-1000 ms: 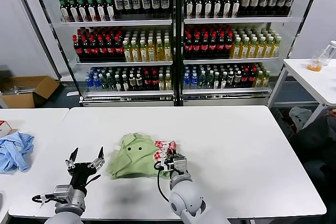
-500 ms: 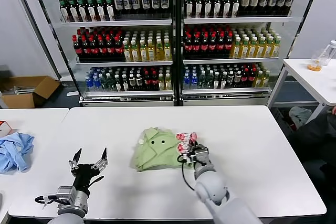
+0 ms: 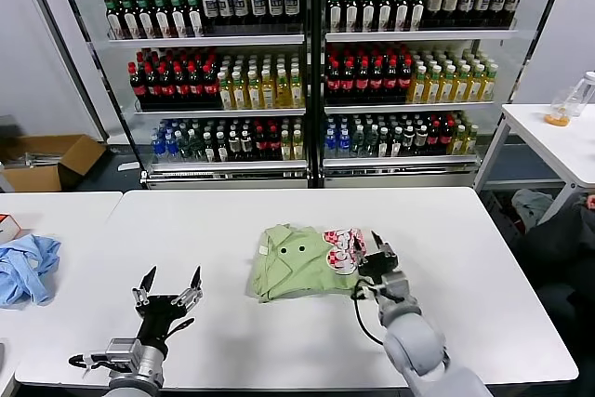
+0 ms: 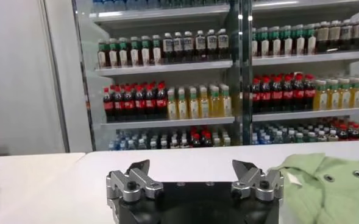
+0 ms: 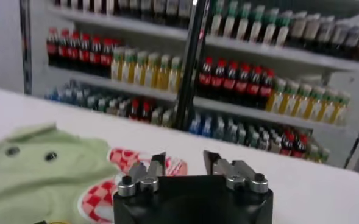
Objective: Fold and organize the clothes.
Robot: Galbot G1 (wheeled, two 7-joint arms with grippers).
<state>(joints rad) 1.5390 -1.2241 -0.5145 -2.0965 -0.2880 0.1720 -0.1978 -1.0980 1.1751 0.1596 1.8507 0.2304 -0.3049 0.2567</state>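
1. The T-shirt (image 3: 302, 262) lies in a folded bundle near the middle of the white table (image 3: 483, 258), light green, with its red-and-white checkered print (image 3: 345, 248) turned up along the side nearest the right arm.

2. The right end effector (image 3: 379, 255) sits just beside that printed edge. Its fingers are parted and nothing is between them; in the right wrist view the cloth lies just beyond the tips, not pinched.

3. The left end effector (image 3: 168, 289) hovers over bare table on the robot's left, well apart from the shirt, fingers spread wide and empty.

4. Handling, as a judgement: the shirt is light, soft cotton with no stiffness. It will sag, drape and slide easily on the smooth table top, and a pull on one layer may drag the whole bundle or peel the fold open.

5. Where to take hold: probably at a doubled edge or corner, pinching all layers together, not the loose top sheet. The printed side near the right end effector is the closest such edge; the far green edge suits the left arm if two-handed shifting is wanted.

6. Risk: a shallow pinch could catch only one layer and undo the folding.

7. A light blue garment (image 3: 26, 267) lies on the neighbouring table to the left, apart from the work.
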